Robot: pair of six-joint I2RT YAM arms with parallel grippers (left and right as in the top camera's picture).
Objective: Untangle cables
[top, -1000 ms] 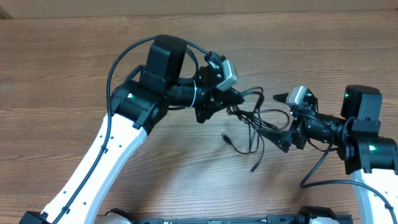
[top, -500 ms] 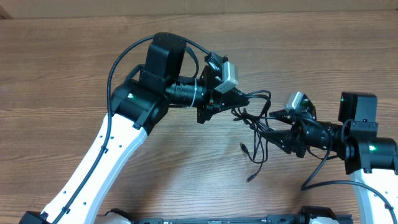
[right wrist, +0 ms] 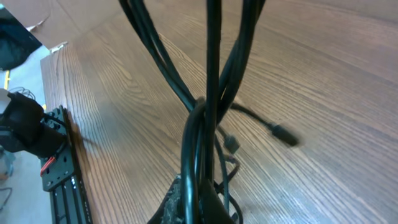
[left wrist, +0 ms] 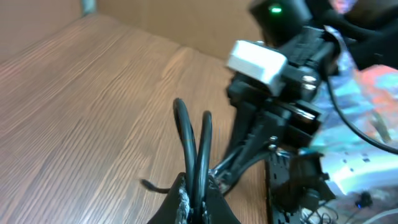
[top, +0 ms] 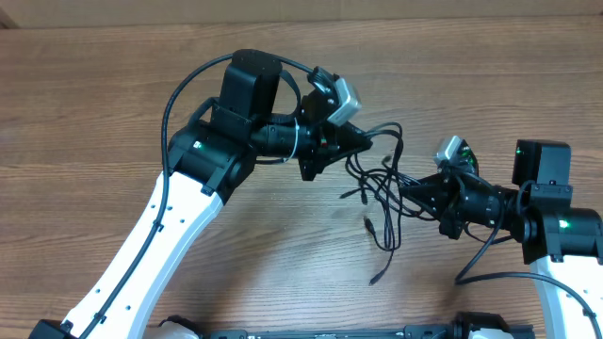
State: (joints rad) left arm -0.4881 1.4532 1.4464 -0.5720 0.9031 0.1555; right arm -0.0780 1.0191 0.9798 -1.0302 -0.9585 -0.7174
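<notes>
A tangle of thin black cables (top: 382,179) hangs above the wooden table between my two arms. My left gripper (top: 364,141) is shut on a loop of the cables at the tangle's upper left. In the left wrist view two strands (left wrist: 194,146) rise from its shut gripper (left wrist: 200,200). My right gripper (top: 406,188) is shut on the cables from the right. The right wrist view shows several strands (right wrist: 211,93) running up out of that gripper (right wrist: 200,204). Loose plug ends (top: 369,224) dangle below, one low (top: 374,280).
The wooden table (top: 113,122) spreads out on all sides. A black rail (top: 330,333) runs along its front edge, also in the right wrist view as a black rail (right wrist: 59,162). A white power strip (left wrist: 360,174) lies beyond the table edge.
My right gripper has closed on the cables, having been wide open a second ago, and has dropped slightly. My left gripper has barely moved, and the tangle has spread out between the two.
</notes>
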